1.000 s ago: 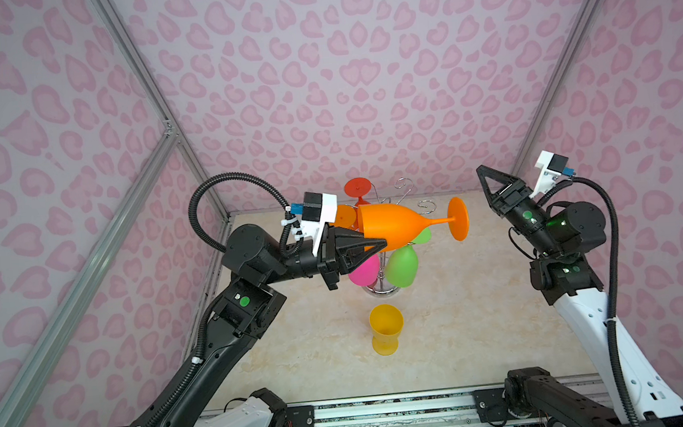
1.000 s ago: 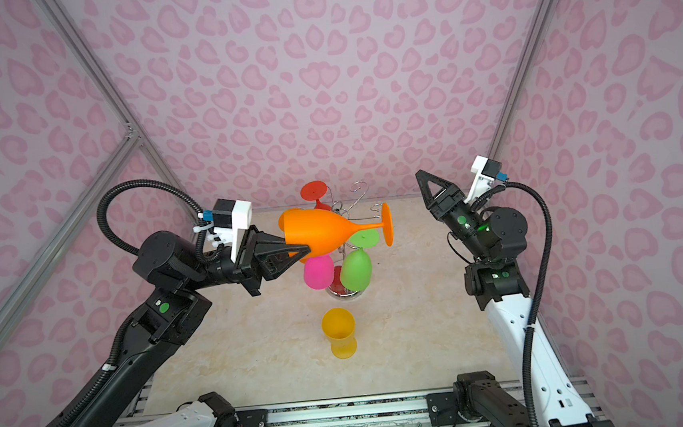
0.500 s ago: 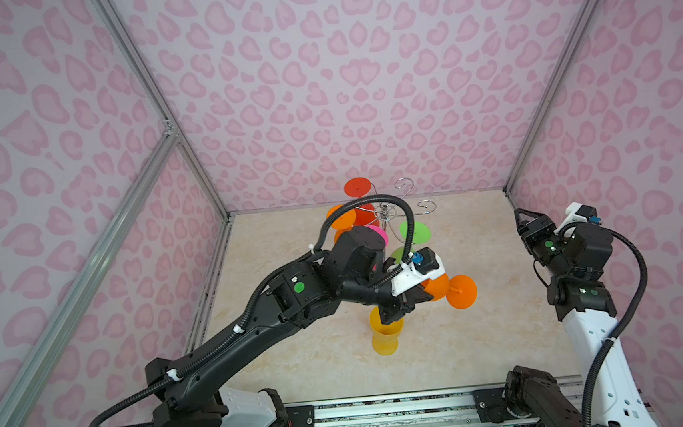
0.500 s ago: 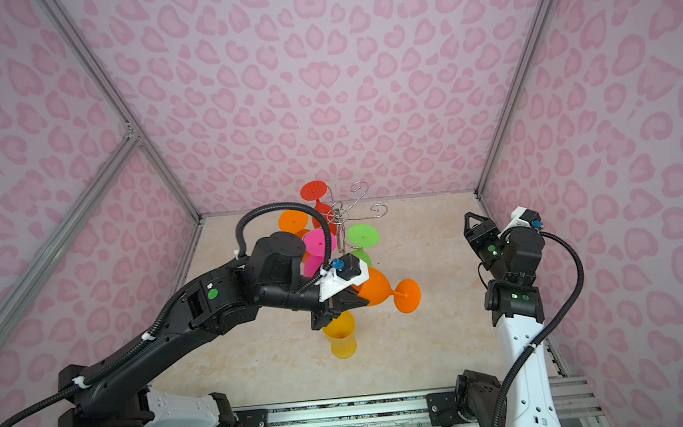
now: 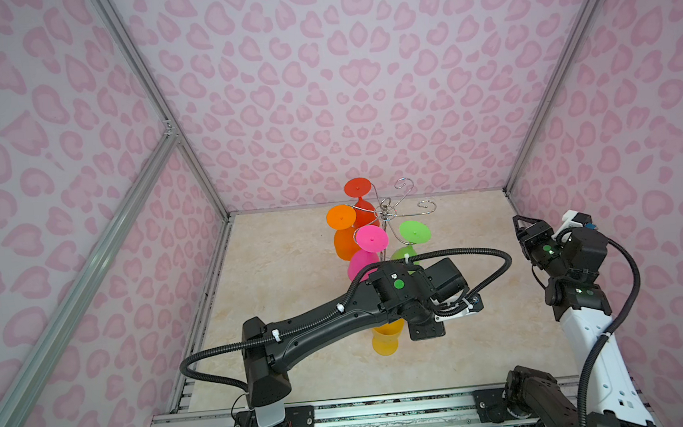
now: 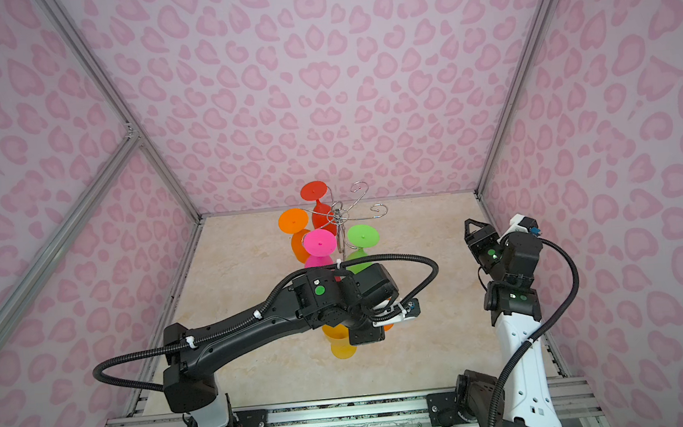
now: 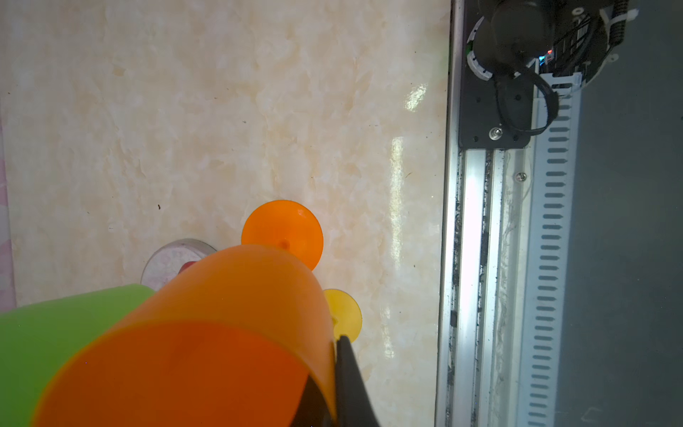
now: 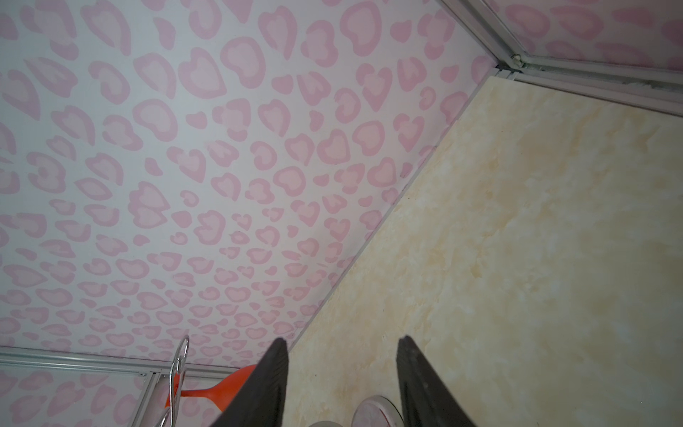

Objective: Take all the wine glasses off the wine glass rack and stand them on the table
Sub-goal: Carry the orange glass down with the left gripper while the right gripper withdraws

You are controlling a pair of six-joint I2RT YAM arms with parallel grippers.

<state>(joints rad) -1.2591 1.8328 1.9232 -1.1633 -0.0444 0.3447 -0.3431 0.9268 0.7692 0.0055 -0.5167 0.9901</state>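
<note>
My left gripper is pinched on the rim of the orange wine glass, lower left of the wrist view, clear of the wine glass rack - reckon its foot could clip the yellow glass and topple both. Right gripper gapes empty.

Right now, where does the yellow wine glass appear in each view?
In both top views: yellow wine glass near centre, standing on the table.
Left wrist: peeking out behind the held orange glass.
Right wrist: not in view.
Shared landmark: the wine glass rack, in all four.
</note>
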